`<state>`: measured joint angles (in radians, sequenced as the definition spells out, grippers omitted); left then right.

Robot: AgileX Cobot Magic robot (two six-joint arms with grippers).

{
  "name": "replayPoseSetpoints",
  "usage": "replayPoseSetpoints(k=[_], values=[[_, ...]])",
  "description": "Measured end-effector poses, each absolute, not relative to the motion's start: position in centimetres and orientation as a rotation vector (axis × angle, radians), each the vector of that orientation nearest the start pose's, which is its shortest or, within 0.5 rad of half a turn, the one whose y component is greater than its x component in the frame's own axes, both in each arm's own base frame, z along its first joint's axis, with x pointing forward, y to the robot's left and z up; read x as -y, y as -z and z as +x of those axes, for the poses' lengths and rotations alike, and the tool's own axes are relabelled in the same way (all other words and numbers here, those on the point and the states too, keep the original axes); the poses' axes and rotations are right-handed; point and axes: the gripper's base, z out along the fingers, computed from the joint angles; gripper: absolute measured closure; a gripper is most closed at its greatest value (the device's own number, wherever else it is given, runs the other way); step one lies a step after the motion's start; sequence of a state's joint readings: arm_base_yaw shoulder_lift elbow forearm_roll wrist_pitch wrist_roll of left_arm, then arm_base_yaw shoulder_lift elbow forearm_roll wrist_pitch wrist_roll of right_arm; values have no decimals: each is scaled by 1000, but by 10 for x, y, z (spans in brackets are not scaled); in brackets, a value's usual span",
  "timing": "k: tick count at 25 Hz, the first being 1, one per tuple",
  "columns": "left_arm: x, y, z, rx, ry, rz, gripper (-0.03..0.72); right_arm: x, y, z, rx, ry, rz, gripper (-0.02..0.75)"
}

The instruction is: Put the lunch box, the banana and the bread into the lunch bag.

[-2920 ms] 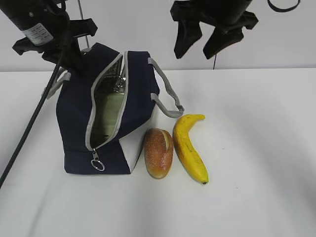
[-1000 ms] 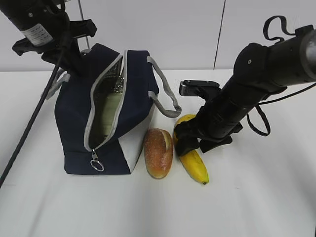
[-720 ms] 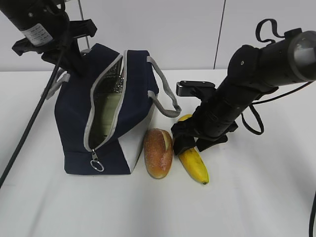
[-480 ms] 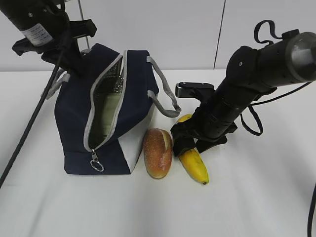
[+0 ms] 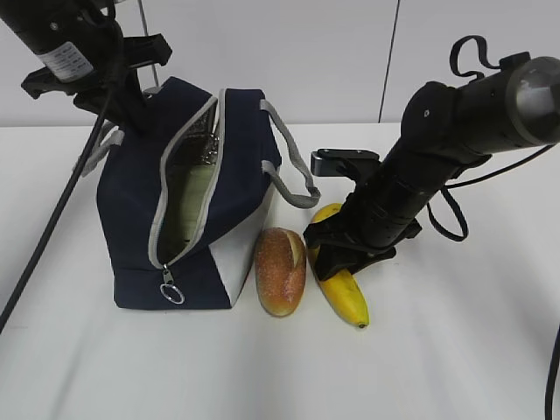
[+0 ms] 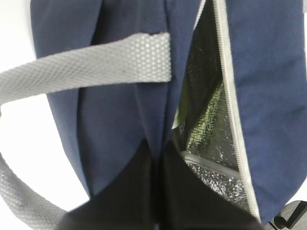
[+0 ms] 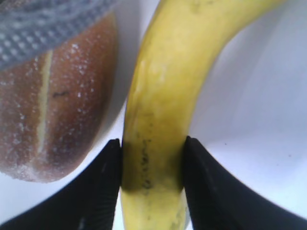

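Nearest the camera, the banana [image 5: 341, 284] lies on the table [image 5: 455, 350] with the bread [image 5: 281, 270] just beside it. The right gripper [image 5: 339, 255] has both fingers [image 7: 103, 187] pressed against the banana's sides, a grip on its middle, likely so it lifts level. Behind, the bag [image 5: 188, 201] stands unzipped with the box [image 5: 188, 206] seemingly inside. Farthest back, the left gripper [image 6: 157, 191] is pinched tight on the bag's fabric edge, probably to hold the mouth open for loading.
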<state>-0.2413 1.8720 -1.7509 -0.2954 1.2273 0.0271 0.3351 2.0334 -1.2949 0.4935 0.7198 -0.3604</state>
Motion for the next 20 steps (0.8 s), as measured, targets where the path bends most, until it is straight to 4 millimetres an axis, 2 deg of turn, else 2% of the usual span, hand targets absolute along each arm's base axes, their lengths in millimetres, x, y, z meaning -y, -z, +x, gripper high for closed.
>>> replayPoseSetpoints(k=[7,11,17,20], values=[[120,-312,382,-2815,463,299,688,-157,-143,364,-2871,-513,-556,440],[120,-312,382,-2815,463,299,688,-152,-153,368,-2907,-405,-617,440],[120,-312,382,-2815,463,299,688,-139,-175,380,-2946,-131,-630,440],[120,-312,382,-2815,463,299,688,-136,-199,379,-2894,-97,-613,440]])
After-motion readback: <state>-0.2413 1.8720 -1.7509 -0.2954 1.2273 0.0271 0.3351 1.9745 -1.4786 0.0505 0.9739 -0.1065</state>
